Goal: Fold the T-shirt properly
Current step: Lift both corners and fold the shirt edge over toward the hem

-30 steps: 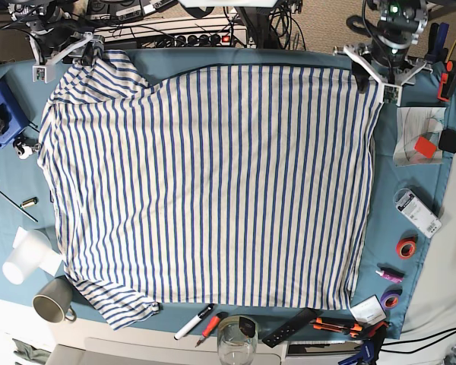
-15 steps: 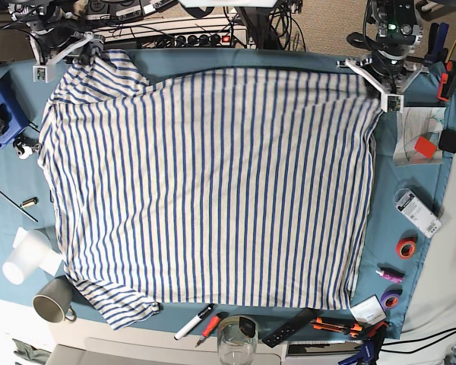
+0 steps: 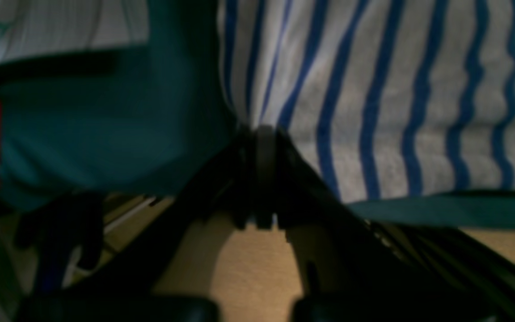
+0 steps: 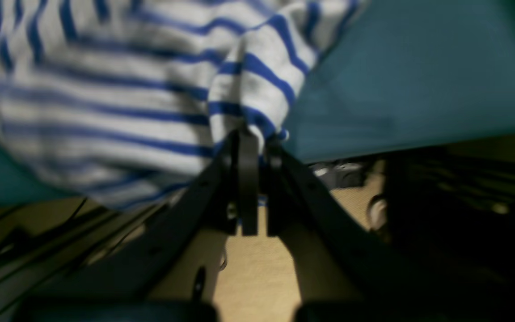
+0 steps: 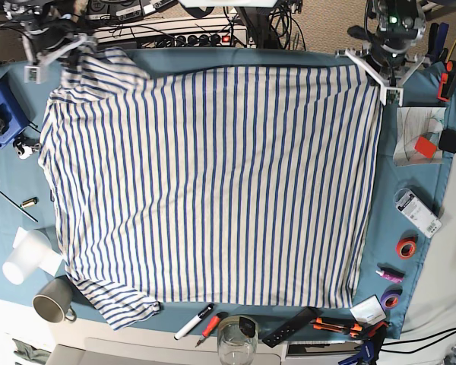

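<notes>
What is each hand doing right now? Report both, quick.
Left hand: closed, pinching a corner of the T-shirt.
Right hand: closed, pinching the T-shirt's bunched sleeve edge.

Both arms reach in from the top edge of the base view, one at each upper corner. The left gripper [image 5: 380, 70] sits at the upper right, its white fingers [image 5: 390, 90] splayed downward, and in the left wrist view its dark jaws are pressed together, pinching the T-shirt [image 3: 373, 98] at its edge. The right gripper [image 5: 74, 47] sits at the upper left, and its jaws too are clamped tight, on a bunched fold of striped cloth.
</notes>
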Robot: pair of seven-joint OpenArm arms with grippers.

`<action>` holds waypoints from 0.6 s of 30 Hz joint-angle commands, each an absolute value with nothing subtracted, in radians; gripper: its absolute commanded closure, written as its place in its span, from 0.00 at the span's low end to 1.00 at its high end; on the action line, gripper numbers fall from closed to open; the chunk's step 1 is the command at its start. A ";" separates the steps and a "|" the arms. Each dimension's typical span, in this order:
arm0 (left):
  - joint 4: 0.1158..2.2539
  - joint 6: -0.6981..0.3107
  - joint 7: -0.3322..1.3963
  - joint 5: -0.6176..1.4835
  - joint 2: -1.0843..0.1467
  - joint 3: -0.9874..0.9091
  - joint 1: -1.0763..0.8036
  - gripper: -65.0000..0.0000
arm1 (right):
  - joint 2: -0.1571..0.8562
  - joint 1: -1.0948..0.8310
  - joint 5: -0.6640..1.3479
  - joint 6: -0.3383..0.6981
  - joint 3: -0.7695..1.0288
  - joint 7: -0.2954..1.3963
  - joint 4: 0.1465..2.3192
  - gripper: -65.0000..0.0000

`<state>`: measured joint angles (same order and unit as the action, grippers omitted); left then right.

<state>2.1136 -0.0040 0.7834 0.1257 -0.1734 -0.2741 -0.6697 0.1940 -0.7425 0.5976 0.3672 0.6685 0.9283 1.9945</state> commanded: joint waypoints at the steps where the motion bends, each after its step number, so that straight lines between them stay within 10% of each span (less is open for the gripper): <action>1: 2.155 0.004 0.768 0.105 -0.180 -0.278 -0.684 1.00 | 0.205 -0.751 0.588 0.371 0.698 0.907 2.021 1.00; 18: 2.262 0.000 0.857 0.104 -0.180 -0.278 -0.768 1.00 | 0.195 -0.752 0.746 0.408 0.882 1.053 2.093 1.00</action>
<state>2.2425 -0.0078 0.8623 0.1165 -0.1734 -0.2741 -0.7574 0.1856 -0.7425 0.7376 0.4133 0.8726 1.0645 2.0773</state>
